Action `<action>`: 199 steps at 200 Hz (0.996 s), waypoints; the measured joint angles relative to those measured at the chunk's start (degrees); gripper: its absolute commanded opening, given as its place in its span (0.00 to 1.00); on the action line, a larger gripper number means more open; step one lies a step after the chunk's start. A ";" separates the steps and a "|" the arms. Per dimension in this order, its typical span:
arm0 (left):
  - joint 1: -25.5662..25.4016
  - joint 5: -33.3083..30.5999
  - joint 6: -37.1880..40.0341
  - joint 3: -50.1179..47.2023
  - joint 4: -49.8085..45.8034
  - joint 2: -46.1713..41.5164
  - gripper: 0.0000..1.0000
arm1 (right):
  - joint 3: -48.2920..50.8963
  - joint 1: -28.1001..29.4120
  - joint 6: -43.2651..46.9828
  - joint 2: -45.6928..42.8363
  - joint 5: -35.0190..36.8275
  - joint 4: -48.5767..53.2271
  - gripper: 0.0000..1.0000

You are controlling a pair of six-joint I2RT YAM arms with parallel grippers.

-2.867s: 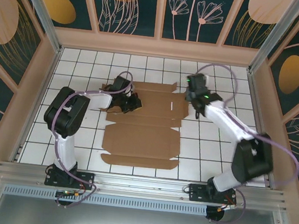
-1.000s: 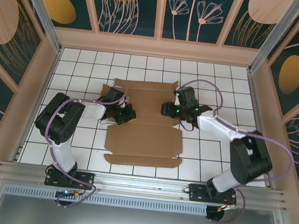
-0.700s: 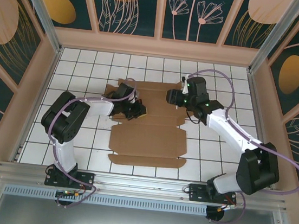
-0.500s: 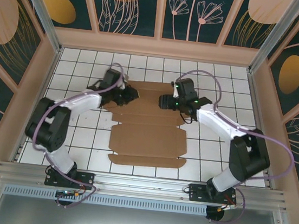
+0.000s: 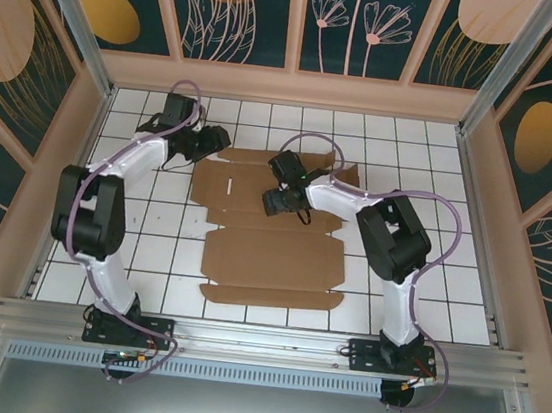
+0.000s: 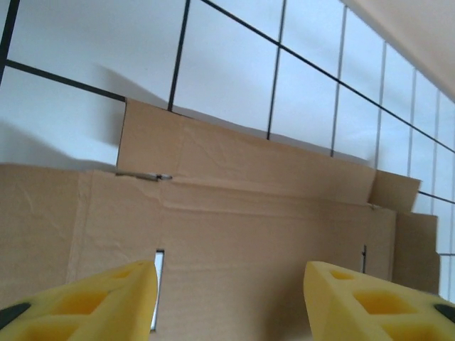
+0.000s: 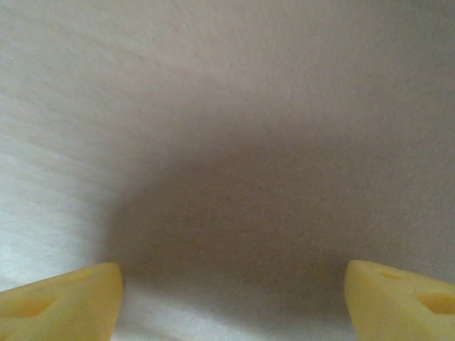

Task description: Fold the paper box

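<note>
The paper box (image 5: pixel 270 256) is a flat brown die-cut sheet lying on the white tiled table. In the left wrist view its far panel (image 6: pixel 270 234) shows creases, a narrow slot (image 6: pixel 158 284) and a long far flap (image 6: pixel 234 153). My left gripper (image 5: pixel 215 144) hovers at the sheet's far left corner, and there (image 6: pixel 231 291) its yellow fingers stand open with nothing between them. My right gripper (image 5: pixel 273 203) reaches in over the sheet's far half, very close to the cardboard (image 7: pixel 234 142). There (image 7: pixel 231 298) its fingers stand wide open and hold nothing.
The white tiled table (image 5: pixel 358 282) is walled by a wooden frame with patterned panels (image 5: pixel 291 87). The right arm's elbow (image 5: pixel 393 236) stands beside the sheet's right edge. Bare tiles (image 5: pixel 150 251) lie left of the sheet. A metal rail (image 5: pixel 259 341) runs along the near edge.
The left gripper has opened, let go of the sheet and drawn back to the far left corner. The right gripper has opened wider and swung left over the sheet's far half.
</note>
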State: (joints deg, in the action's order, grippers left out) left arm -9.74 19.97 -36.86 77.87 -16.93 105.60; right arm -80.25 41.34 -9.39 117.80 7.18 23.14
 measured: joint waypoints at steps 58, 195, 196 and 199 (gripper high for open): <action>0.11 -3.06 5.18 16.02 -6.38 13.77 0.59 | 0.07 -0.04 -0.02 0.17 -0.59 -0.63 0.79; 1.57 2.78 7.26 25.49 -8.92 26.34 0.55 | 1.29 -0.04 -0.11 -0.13 -0.61 -2.34 0.78; 1.57 2.82 7.21 25.40 -8.79 26.34 0.55 | 1.29 -0.04 -0.11 -0.13 -0.63 -2.34 0.78; 1.57 3.10 7.19 25.22 -8.48 26.29 0.55 | 1.29 -0.04 -0.11 -0.13 -0.63 -2.34 0.78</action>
State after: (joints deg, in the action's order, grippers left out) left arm -8.16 23.07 -29.67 103.09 -25.41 131.90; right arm -78.96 41.30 -9.50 117.67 6.55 20.80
